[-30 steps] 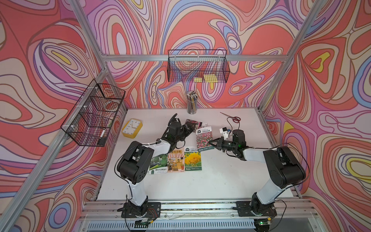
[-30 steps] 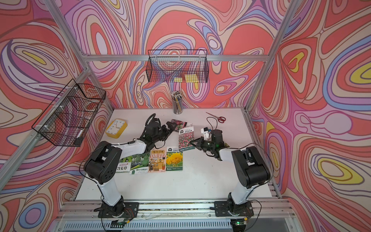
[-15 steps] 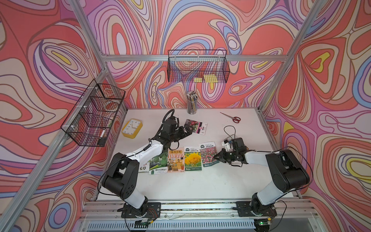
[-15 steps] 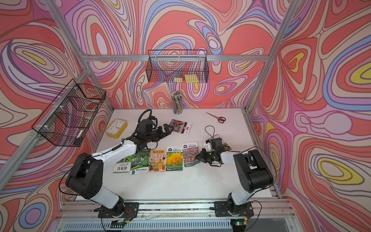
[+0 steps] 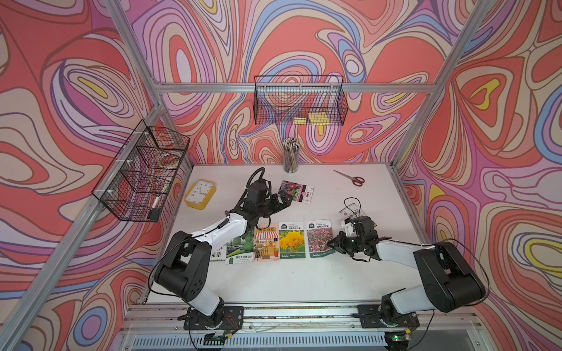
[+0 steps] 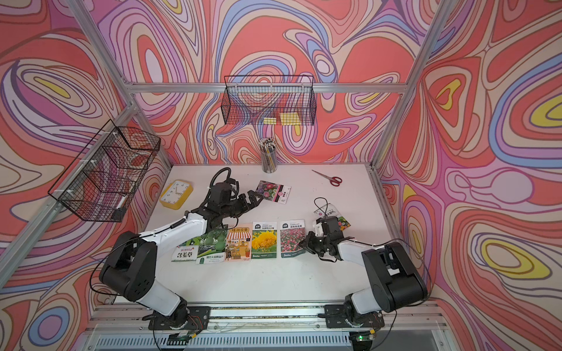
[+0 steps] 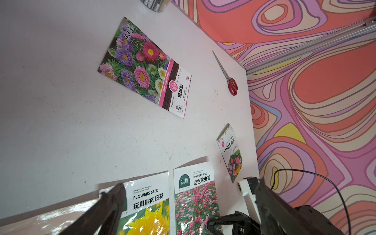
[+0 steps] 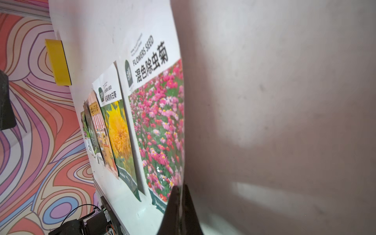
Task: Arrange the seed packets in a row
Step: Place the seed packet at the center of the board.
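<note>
Seed packet of pink blooms [image 5: 319,240] has its near right corner pinched in the closed right pincer [image 5: 331,243], ending a row with the yellow-flower packet [image 5: 292,243], shopfront packet [image 5: 266,244], gourd packet [image 5: 240,250] and leaf packet [image 5: 217,254], parallel to the tabletop's [image 5: 273,282] front edge. Left pincer [image 5: 282,203] stands wide open just beside the aster packet [image 5: 299,191] near the far edge; a seventh packet [image 5: 349,210] lies partly under the right wrist.

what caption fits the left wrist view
Open left tool faces the stray chrysanthemum seed packet, red-handled scissors beyond.
</note>
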Tool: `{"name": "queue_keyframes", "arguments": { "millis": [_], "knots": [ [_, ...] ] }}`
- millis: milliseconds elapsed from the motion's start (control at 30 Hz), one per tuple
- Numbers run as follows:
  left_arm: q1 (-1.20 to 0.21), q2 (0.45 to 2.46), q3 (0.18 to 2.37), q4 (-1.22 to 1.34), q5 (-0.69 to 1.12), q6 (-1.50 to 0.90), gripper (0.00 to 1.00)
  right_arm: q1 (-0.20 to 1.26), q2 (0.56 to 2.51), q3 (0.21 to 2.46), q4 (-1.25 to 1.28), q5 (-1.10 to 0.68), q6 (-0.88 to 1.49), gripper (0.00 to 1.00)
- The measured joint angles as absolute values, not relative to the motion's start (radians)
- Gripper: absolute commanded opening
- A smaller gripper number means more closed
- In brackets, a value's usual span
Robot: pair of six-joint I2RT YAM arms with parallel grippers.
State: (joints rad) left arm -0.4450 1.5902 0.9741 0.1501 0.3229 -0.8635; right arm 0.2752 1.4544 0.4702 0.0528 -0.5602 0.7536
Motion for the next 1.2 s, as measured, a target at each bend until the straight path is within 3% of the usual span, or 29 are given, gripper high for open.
{"name": "queue_keyframes", "arguments": {
  "millis": [900, 1000, 1067, 1200],
  "knots": [
    [-0.445, 1.59, 0.96, 0.153, 0.344, -0.865, 0.99, 0.346, 1.469, 0.471, 0.082, -0.513, 0.818, 0.0],
    [-0.445, 1.59, 0.958, 0.153, 0.345, -0.865, 0.99, 0.348, 1.469, 0.471, 0.08, -0.513, 0.817, 0.21],
    [-0.445, 1.59, 0.957, 0.153, 0.346, -0.865, 0.99, 0.348, 1.467, 0.472, 0.072, -0.52, 0.817, 0.49],
    [-0.445, 1.59, 0.957, 0.153, 0.35, -0.864, 0.99, 0.354, 1.414, 0.5, 0.014, -0.5, 0.793, 0.75]
  ]
}}
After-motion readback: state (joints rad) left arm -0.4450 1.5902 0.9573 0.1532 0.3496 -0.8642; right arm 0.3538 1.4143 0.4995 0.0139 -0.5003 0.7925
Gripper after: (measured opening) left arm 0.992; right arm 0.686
